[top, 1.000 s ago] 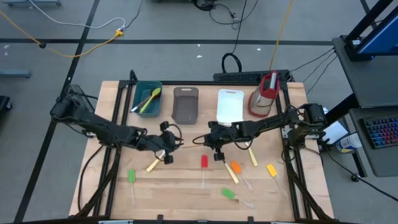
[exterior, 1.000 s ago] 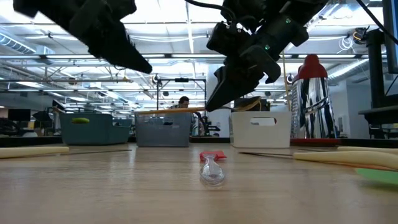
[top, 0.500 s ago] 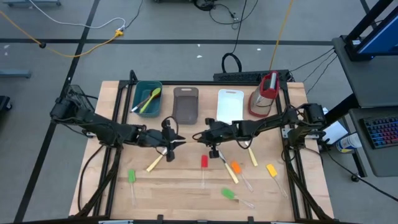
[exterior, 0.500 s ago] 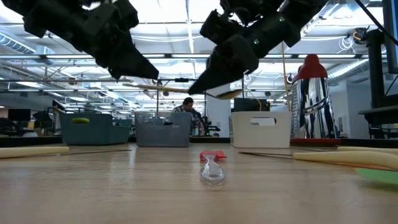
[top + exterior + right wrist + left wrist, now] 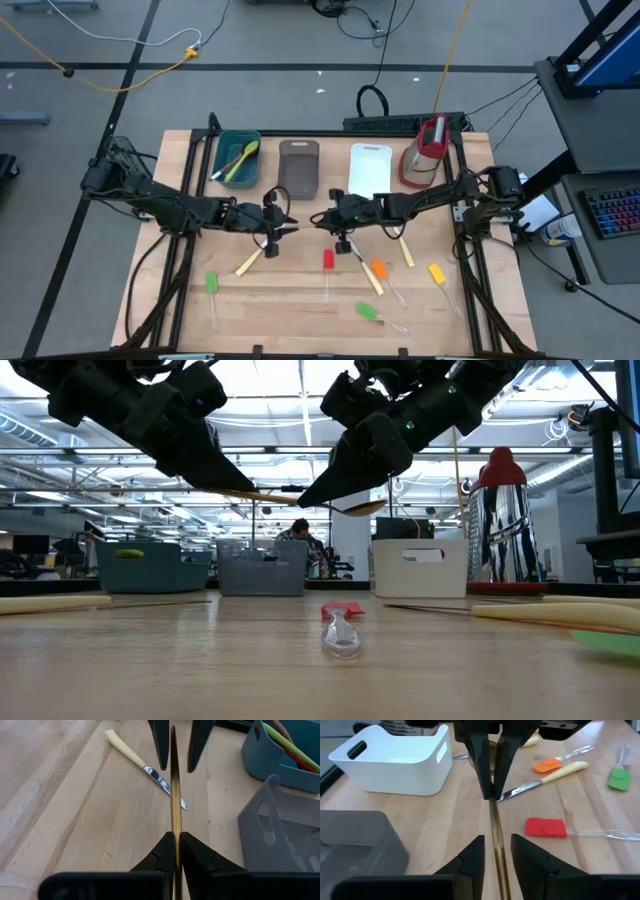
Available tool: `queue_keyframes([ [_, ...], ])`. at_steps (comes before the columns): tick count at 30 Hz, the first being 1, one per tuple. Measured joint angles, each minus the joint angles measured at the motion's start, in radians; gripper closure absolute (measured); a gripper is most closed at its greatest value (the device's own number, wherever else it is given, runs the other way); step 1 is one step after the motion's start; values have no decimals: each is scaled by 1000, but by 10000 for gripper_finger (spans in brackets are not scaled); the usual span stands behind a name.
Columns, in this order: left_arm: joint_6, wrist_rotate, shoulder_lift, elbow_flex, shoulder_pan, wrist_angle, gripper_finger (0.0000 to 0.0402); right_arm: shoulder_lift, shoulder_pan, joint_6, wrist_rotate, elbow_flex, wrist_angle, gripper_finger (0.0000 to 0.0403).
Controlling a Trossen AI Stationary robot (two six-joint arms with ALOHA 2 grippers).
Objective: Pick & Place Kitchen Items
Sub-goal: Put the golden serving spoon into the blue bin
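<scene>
The two arms meet above the middle of the bench [image 5: 150, 300], passing a gold spoon [image 5: 290, 500] between them. In the high view, the left pincer [image 5: 275, 228] sits just left of centre and the right pincer [image 5: 325, 220] just right of it, tips facing each other with only a small gap. The right pincer is clenched on the spoon's handle; its own wrist view shows both fingers pressed against the thin gold shaft. The left pincer is released: in its wrist view the fingers [image 5: 472, 857] stand apart on either side of the handle without touching it. In the low view the spoon hangs level in the air, well clear of the bench surface, its bowl at the right end under the right arm.

Below the pincers, in the lower half of the high view, lie pale-handled knives [image 5: 248, 262], a red spatula [image 5: 327, 262], an orange spatula [image 5: 380, 270], a yellow spatula [image 5: 437, 273] and two green ones [image 5: 212, 284] [image 5: 368, 312]. Along the upper edge stand a teal tub [image 5: 222, 170] holding a green spoon [image 5: 243, 158], a grey tub [image 5: 298, 168], a white tub [image 5: 370, 170] and a red-and-silver jug [image 5: 425, 150].
</scene>
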Motion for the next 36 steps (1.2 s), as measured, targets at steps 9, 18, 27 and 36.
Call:
queue_keyframes([
  [9, 9, -16, 2, 0, 1, -1, 241, 0, 0, -4, 0, 0, 40, 388],
  [18, 61, -56, 2, 0, 1, 1, 273, 0, 0, -5, 0, 0, 68, 388],
  [27, 64, -50, 2, 0, 0, 5, 346, 0, 0, -20, 3, 0, 98, 388],
  [36, 64, -48, 2, 0, 0, 11, 366, 0, 0, -20, 3, 0, 97, 387],
])
